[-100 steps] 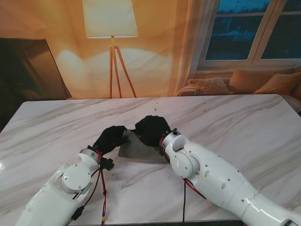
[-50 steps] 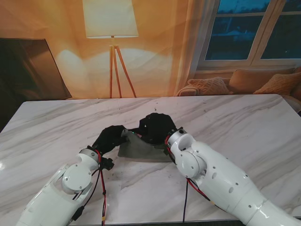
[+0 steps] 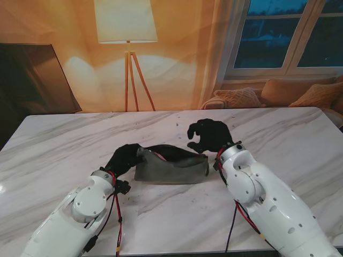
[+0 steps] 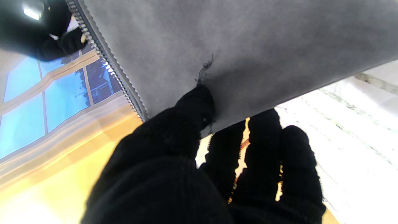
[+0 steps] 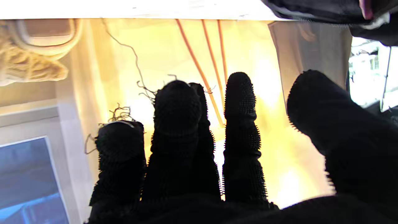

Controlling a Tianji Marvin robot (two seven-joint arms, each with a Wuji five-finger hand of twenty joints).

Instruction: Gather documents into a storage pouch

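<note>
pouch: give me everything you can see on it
The pouch is a grey, soft, felt-like fabric sleeve with a metal zipper along its top edge. It lies lengthwise on the marble table, mouth gaping open, dark inside; contents can't be made out. The left hand pinches its left end, lifting that edge. The right hand hovers clear, touching nothing.
</note>
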